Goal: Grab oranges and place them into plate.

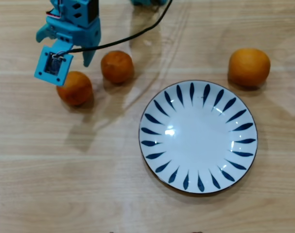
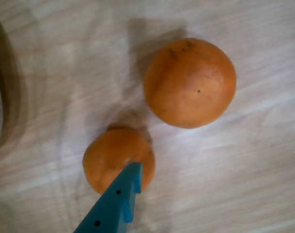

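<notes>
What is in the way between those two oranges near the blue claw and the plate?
Nothing visible. In the overhead view the two oranges lie on bare wood left of the plate, which holds nothing. The third orange sits off at its upper right. The gripper hovers over the left pair; its cable runs above them.

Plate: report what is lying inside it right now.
Nothing lies in the plate; its white centre is fully in view. All three oranges sit on the table outside its rim.
</notes>
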